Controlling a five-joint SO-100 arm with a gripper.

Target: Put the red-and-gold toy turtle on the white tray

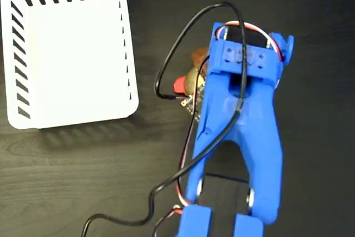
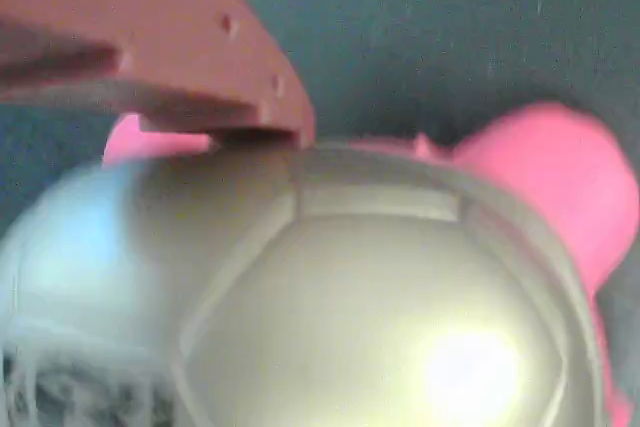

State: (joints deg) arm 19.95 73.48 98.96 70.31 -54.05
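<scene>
The red-and-gold toy turtle (image 1: 190, 81) lies on the dark table, half hidden under my blue arm; its red head (image 1: 180, 85) points left toward the white tray (image 1: 72, 54). In the wrist view its gold shell (image 2: 330, 317) fills the frame, with a pinkish-red foot (image 2: 560, 177) at the right. My gripper (image 1: 199, 69) is down over the turtle. One brown finger (image 2: 150, 37) touches the shell's far edge. The other finger is hidden, so I cannot tell whether the jaws grip the turtle.
The tray sits at the upper left of the fixed view, a short gap left of the turtle. A black cable (image 1: 166, 76) loops from the wrist out over the table between turtle and tray. Dark wood table (image 1: 83, 181) surrounds everything.
</scene>
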